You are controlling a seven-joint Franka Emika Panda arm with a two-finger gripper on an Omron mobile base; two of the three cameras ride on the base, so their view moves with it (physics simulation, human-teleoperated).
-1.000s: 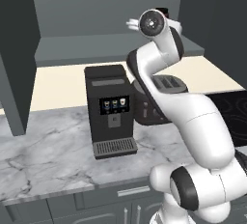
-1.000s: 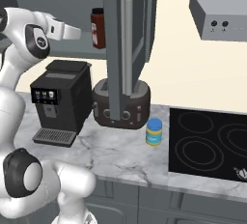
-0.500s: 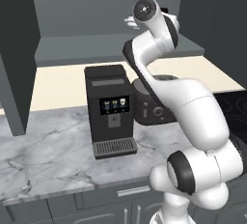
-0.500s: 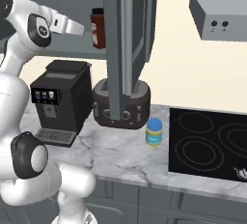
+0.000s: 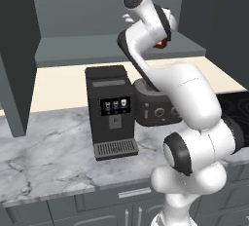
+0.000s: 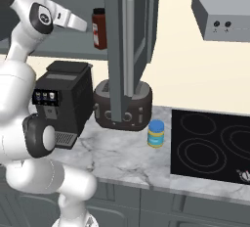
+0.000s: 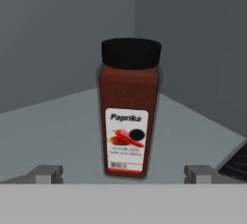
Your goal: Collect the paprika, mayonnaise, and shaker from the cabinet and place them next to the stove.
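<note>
The paprika (image 7: 128, 107), a tall dark-red bottle with a black cap, stands upright on the grey cabinet shelf (image 7: 53, 121). My gripper (image 7: 123, 174) is open, with one fingertip on each side of the bottle's base and short of it. From the right base view the gripper (image 6: 80, 24) points at the paprika (image 6: 99, 28) from the left, a small gap apart. A red sliver of the paprika (image 5: 161, 43) peeks from behind the arm. The mayonnaise (image 6: 156, 133) stands on the counter just left of the stove (image 6: 215, 145). The shaker is out of view.
The open cabinet door (image 6: 129, 50) with its bar handle hangs just right of the paprika. Below on the marble counter (image 6: 122, 157) stand a black coffee machine (image 6: 63, 101) and a dark toaster (image 6: 122, 106). A grey range hood (image 6: 222, 15) is mounted above the stove.
The arm's upper links have swung upward and turned, while the hand stays aimed at the paprika and has crept slightly nearer. The bottle and the jar have not moved.
</note>
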